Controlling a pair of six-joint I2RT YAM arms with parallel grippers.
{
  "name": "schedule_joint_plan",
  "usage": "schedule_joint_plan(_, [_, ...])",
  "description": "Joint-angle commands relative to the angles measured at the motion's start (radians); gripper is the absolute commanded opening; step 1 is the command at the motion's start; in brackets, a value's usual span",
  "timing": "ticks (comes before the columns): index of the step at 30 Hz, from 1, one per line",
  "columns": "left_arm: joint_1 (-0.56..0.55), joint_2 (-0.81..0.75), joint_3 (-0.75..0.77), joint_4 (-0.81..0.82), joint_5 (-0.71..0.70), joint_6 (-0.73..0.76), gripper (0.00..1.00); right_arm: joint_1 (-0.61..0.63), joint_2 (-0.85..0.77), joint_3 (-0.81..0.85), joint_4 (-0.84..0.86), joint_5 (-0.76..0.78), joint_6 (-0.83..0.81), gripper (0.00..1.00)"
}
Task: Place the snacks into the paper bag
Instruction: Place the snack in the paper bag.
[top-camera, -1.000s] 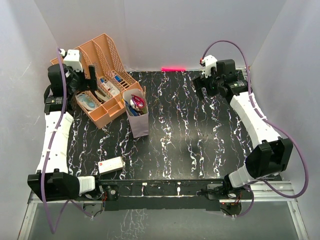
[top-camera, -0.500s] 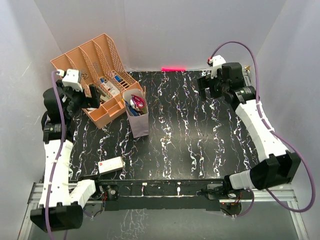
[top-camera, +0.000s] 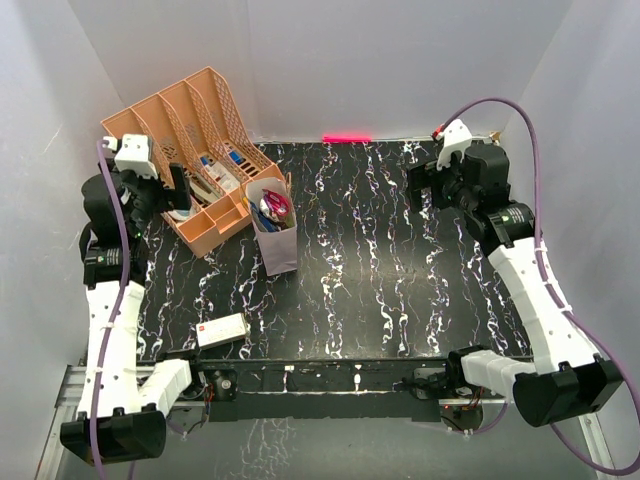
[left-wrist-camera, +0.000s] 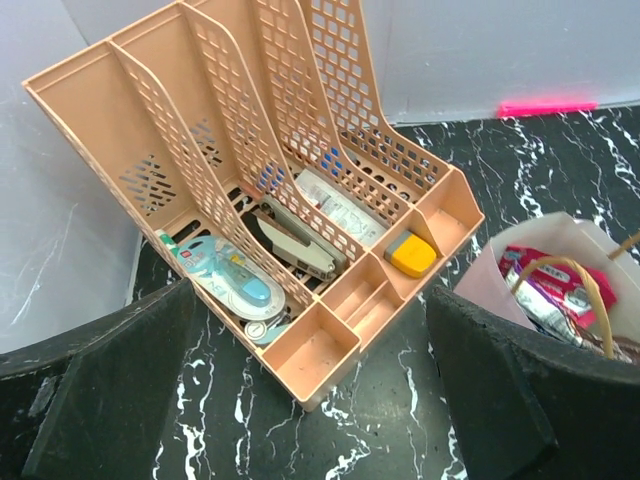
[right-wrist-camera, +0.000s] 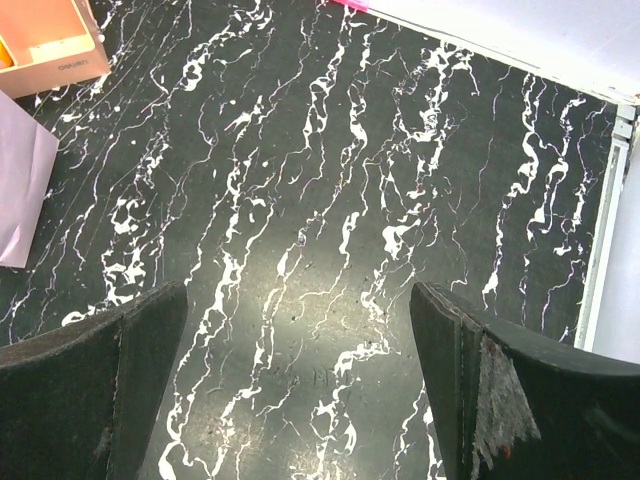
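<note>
The mauve paper bag (top-camera: 278, 245) stands upright on the black marbled table, left of centre. The snacks (top-camera: 272, 208) fill its open top: red, blue and silver wrappers. In the left wrist view the paper bag (left-wrist-camera: 492, 275) sits at the right edge, with red and silver snacks (left-wrist-camera: 548, 284) under its cord handle. My left gripper (top-camera: 177, 187) hangs open over the organiser's front, left of the bag and apart from it. It holds nothing (left-wrist-camera: 310, 400). My right gripper (top-camera: 432, 186) is open and empty above bare table at the back right (right-wrist-camera: 300, 385).
A peach slotted organiser (top-camera: 190, 150) with stationery stands at the back left, a little apart from the bag's left side (left-wrist-camera: 200, 130). A small white box with a red mark (top-camera: 222, 329) lies near the front edge. A pink strip (top-camera: 346, 138) marks the back wall. White walls enclose the table.
Both arms have drawn back, their elbows swinging toward the near edge. The left gripper shifted slightly nearer, the right gripper moved right. Both stayed open. The bag has not moved.
</note>
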Motion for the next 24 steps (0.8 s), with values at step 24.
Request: schedule_joint_plan(24, [0.002,0.134,0.082,0.000,0.033,0.030,0.98,-0.021,-0.071,0.034,0.154,-0.061,-0.034,0.98])
